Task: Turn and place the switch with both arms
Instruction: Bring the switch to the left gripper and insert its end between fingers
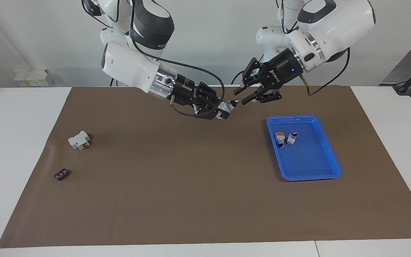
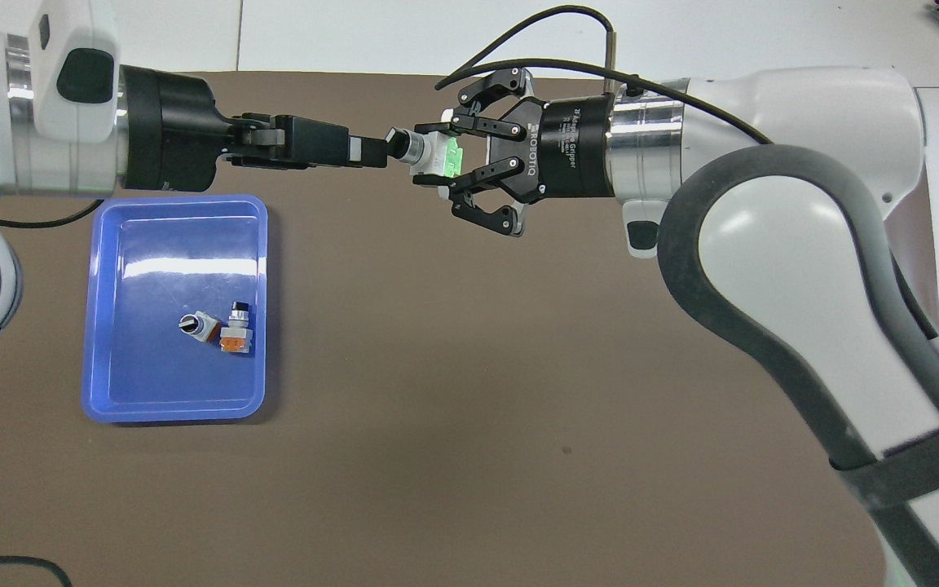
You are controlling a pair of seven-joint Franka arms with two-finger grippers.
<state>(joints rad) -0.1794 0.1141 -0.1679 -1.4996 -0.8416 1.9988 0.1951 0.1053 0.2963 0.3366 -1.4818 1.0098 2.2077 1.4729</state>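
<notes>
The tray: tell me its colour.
Blue. The tray shows it best in the overhead view.

3 switches [image 2: 430, 152], 1 blue tray [image 2: 99, 326], 2 small parts on the mat [image 1: 79, 140], 2 arms [image 1: 130, 67].

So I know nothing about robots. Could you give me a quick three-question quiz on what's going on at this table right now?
1. True or false: the blue tray is empty.
2. The switch with the green end is: A) lying on the brown mat, B) in the tray, C) held in the air by the right hand.
3. Fill in: the left hand points at that switch's black ___.

Key: 1 false, two other switches lie in it; 2 C; 3 knob.
</notes>
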